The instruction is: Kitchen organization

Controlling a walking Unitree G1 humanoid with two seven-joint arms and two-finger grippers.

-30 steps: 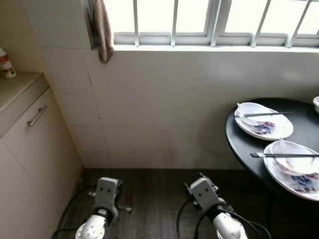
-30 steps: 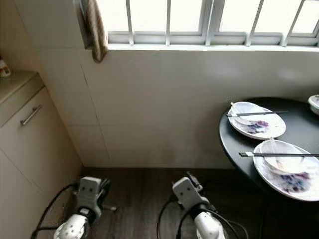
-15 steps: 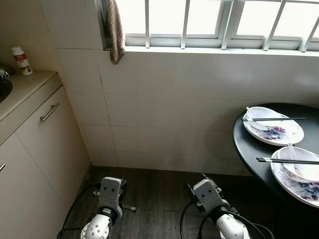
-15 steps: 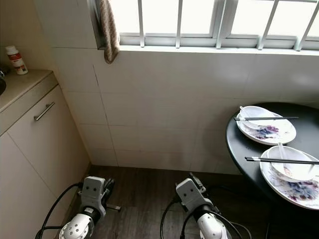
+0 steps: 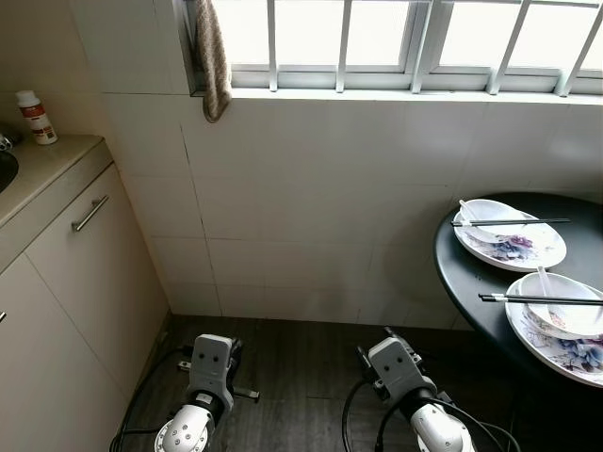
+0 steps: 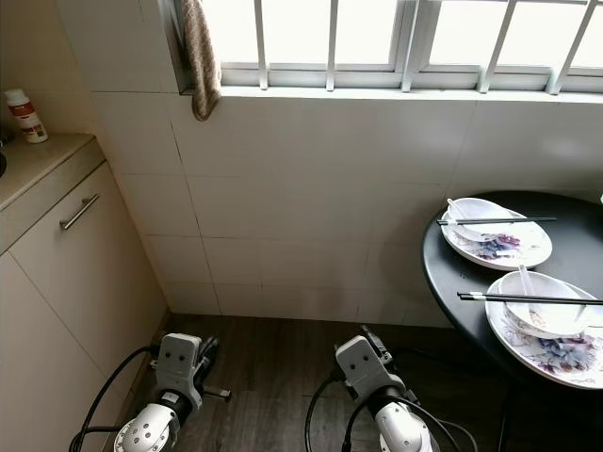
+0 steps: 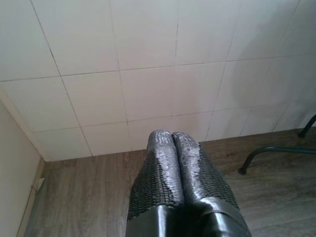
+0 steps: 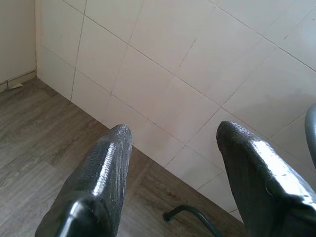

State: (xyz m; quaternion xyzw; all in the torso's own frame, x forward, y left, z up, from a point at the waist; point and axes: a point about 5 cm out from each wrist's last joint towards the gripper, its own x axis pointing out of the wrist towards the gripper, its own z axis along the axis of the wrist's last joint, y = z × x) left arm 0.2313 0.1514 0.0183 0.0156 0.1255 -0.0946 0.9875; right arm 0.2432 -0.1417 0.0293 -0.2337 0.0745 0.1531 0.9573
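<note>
Bottle (image 5: 35, 115): upper left of the left eye frame, standing on the counter (image 5: 42, 165) close to the wall; well apart from both arms.
Cupboard door (image 5: 85, 273): left side of the frame under the counter, closed, with a bar handle (image 5: 91, 213) near its top.
Cloth (image 5: 211, 58): upper left-centre, hanging from the window sill (image 5: 396, 93) against the tiled wall.
Left gripper (image 7: 172, 140): low in the left eye frame over the wooden floor; in its wrist view the two black fingers are pressed together with nothing between them. The arm is idle.
Right gripper (image 8: 170, 143): low centre of the frame, held out at about table height; its wrist view shows the fingers spread wide with nothing between them, pointing at the tiled wall.
Table (image 5: 471, 282): round and black, right edge of the frame, partly cut off.
Far plate (image 5: 510, 234): right side, on the table, with chopsticks (image 5: 509, 222) laid across a spoon (image 5: 469, 213).
Near plate (image 5: 558, 325): lower right, just beside the far plate, holding a bowl (image 5: 565, 315) with a second pair of chopsticks (image 5: 542, 299) across it.
Step in hand: likely the approach to the table, since the dishes are the loose things to tidy and neither arm is near them.
Doing it well: turn right and close in until both plates sit in the middle of the frame, then raise the open right gripper; the chopsticks rest loosely and would probably roll if a plate were tilted, so they are best lifted off first.
</note>
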